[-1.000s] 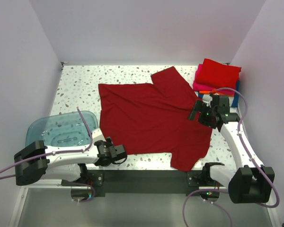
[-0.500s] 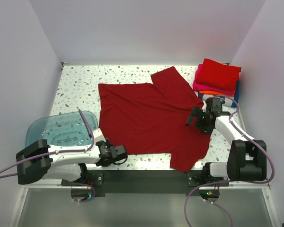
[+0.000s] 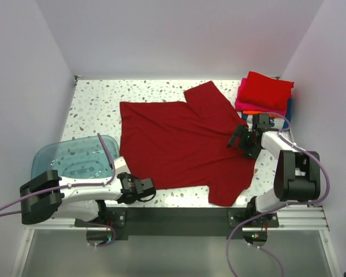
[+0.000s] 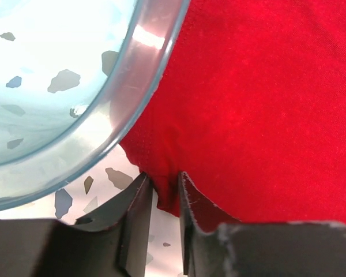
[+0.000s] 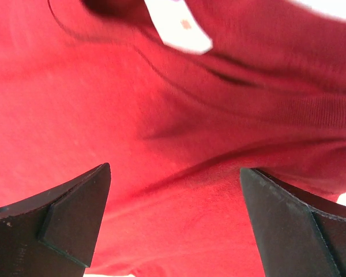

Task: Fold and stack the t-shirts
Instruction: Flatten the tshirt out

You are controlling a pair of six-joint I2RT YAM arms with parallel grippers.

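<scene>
A plain dark red t-shirt [image 3: 179,144] lies spread flat in the middle of the table. My left gripper [image 3: 147,187] is at its near left hem corner. In the left wrist view the jaws of this gripper [image 4: 164,182] stand narrow, pinching the bunched corner of the shirt [image 4: 265,104] between them. My right gripper [image 3: 237,138] hovers low over the shirt's right side near the collar. Seen from the right wrist, it [image 5: 176,173] is wide open, with only wrinkled shirt cloth [image 5: 161,115] below. Folded t-shirts [image 3: 265,92], bright red on top, are stacked at the back right.
A translucent blue plastic tub [image 3: 75,156] sits at the near left, its rim [image 4: 144,75] right beside the shirt corner and my left fingers. White walls close in the table on three sides. The folded stack stands just behind my right gripper.
My left jaws have closed in onto the shirt's hem corner. The right arm has folded back and its gripper has settled lower over the shirt, still wide open.
</scene>
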